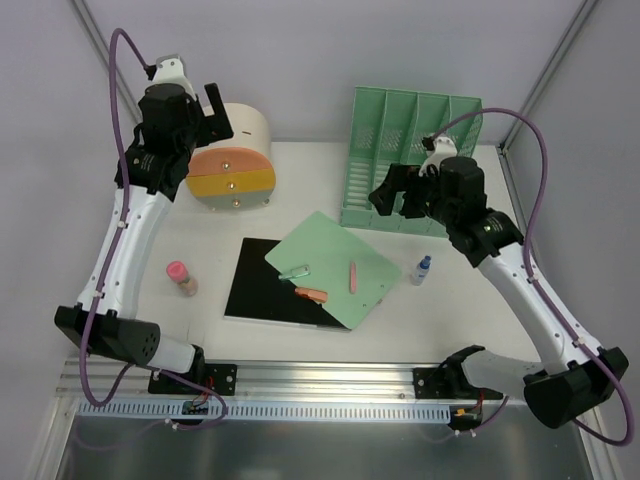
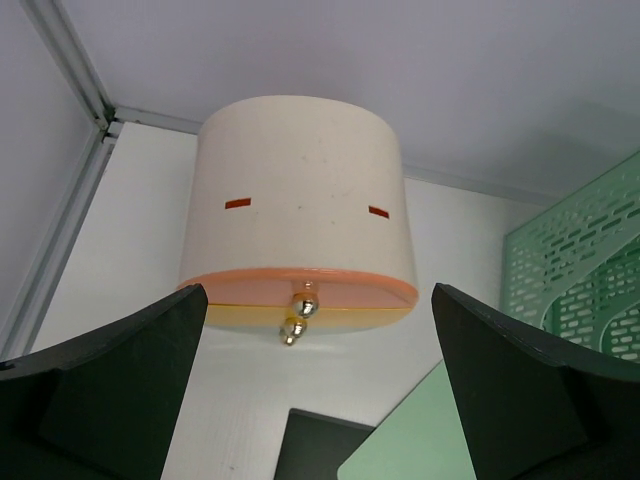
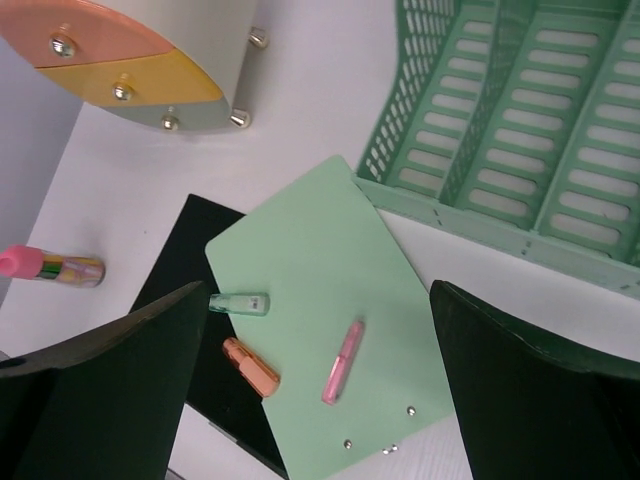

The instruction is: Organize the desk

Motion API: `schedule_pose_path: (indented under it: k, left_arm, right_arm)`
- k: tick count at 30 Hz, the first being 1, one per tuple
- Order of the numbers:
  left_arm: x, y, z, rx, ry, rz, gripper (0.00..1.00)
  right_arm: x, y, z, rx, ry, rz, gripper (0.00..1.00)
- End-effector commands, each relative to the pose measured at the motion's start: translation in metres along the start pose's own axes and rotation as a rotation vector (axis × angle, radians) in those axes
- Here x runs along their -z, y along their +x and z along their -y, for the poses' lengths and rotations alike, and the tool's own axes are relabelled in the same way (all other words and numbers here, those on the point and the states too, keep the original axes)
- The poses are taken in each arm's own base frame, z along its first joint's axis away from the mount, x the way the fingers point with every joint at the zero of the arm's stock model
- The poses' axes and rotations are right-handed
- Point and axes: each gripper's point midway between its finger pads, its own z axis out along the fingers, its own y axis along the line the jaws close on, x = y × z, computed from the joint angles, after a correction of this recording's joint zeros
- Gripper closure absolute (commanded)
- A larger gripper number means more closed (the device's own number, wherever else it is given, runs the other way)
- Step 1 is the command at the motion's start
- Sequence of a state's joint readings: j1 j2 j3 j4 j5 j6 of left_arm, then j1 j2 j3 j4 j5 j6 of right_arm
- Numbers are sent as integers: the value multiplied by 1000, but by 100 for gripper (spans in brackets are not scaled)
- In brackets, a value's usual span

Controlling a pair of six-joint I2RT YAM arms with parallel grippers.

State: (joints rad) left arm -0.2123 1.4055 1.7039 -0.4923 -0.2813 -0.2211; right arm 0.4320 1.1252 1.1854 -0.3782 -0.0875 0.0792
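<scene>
The white desk holds a black sheet with a green clipboard lying across it. A pink pen, an orange highlighter and a small clear-green marker lie on the clipboard. My left gripper hangs open at the back left, facing the round cream drawer unit. My right gripper is open in the air in front of the green file rack, looking down on the clipboard and pen. Neither gripper holds anything.
A pink-capped tube of coloured pencils stands on the left of the desk, near the left arm. A small blue-capped bottle stands right of the clipboard. Grey walls close in the back and sides; the aluminium rail runs along the front.
</scene>
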Motion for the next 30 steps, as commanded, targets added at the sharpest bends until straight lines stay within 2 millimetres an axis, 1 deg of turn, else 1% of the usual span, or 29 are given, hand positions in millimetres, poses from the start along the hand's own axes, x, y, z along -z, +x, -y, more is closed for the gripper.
schedule_pose_path:
  k: [1, 2, 3, 4, 5, 6, 7, 8, 9, 10, 11, 12, 13, 14, 15, 16, 17, 18, 19, 20, 21, 22, 23, 24, 25, 26, 27, 28, 30]
  left_arm:
    - [-16, -8, 6, 27, 30, -6, 1]
    - [-21, -14, 1, 35, 21, 4, 1]
    - [-32, -9, 2, 35, 31, -21, 1]
    - [-36, -13, 0, 49, 28, -20, 1]
    - [-43, -10, -9, 64, 9, -39, 1]
    - [-49, -7, -11, 75, 10, -55, 1]
    - [-60, -3, -10, 92, 20, -74, 1]
    - [-66, -2, -15, 99, 8, -77, 1]
    - [-75, 1, -19, 98, -3, -83, 1]
    - [-79, -1, -21, 95, -8, -74, 1]
    - [-83, -1, -21, 93, -4, -71, 1]
    - [-92, 0, -23, 92, -1, -71, 1]
    - [-94, -5, -22, 92, 8, -61, 1]
    - [-97, -5, -19, 92, 32, -67, 1]
    - [-104, -1, -18, 90, 44, -78, 1]
    - [-106, -3, -16, 79, 56, -73, 1]
    - [-107, -2, -13, 71, 77, -74, 1]
    - [-110, -3, -11, 66, 89, -69, 1]
    - [-112, -3, -13, 59, 92, -66, 1]
    - [-114, -3, -15, 58, 91, -66, 1]
    - [-117, 1, -12, 59, 117, -76, 1]
    - [-120, -2, -15, 60, 119, -71, 1]
    - [-123, 1, -17, 62, 123, -78, 1]
    - [-128, 5, -14, 63, 144, -94, 1]
    - [-131, 9, -12, 61, 152, -103, 1]
    - [-133, 10, -11, 55, 163, -108, 1]
    - [-138, 15, -9, 41, 178, -121, 1]
    - [-140, 16, -8, 30, 184, -119, 1]
    - [-147, 22, -11, 16, 173, -130, 1]
  right_arm:
    - [3, -45, -44, 11, -120, 98, 0]
    - [-5, -43, -47, 12, -122, 80, 0]
    - [-6, -48, -56, 13, -141, 88, 0]
    - [-9, -50, -61, 10, -150, 89, 0]
    - [-19, -47, -63, 3, -152, 69, 0]
    - [-24, -49, -70, -4, -172, 69, 0]
    - [-25, -54, -85, -9, -204, 79, 0]
    - [-37, -50, -90, -9, -208, 63, 0]
    - [-41, -55, -97, -7, -218, 83, 0]
    - [-45, -51, -111, -1, -241, 74, 0]
    - [-57, -52, -120, -8, -248, 67, 0]
    - [-62, -53, -133, -10, -268, 77, 0]
    - [-66, -56, -140, -15, -278, 87, 0]
    - [-78, -54, -146, -36, -282, 81, 0]
    - [-83, -59, -158, -49, -312, 110, 0]
    - [-88, -62, -163, -62, -323, 120, 0]
    - [-91, -72, -171, -80, -339, 142, 0]
    - [-108, -67, -174, -83, -329, 130, 0]
    - [-114, -68, -177, -87, -331, 130, 0]
    - [-115, -79, -185, -105, -350, 148, 0]
    - [-121, -79, -191, -113, -362, 146, 0]
    - [-138, -69, -193, -119, -359, 120, 0]
    - [-143, -69, -197, -127, -369, 116, 0]
    - [-143, -75, -207, -143, -390, 126, 0]
    - [-156, -66, -208, -152, -386, 106, 0]
    - [-158, -71, -215, -165, -410, 134, 0]
    - [-160, -70, -220, -191, -420, 136, 0]
    - [-169, -66, -222, -203, -422, 131, 0]
    - [-173, -66, -231, -223, -442, 139, 0]
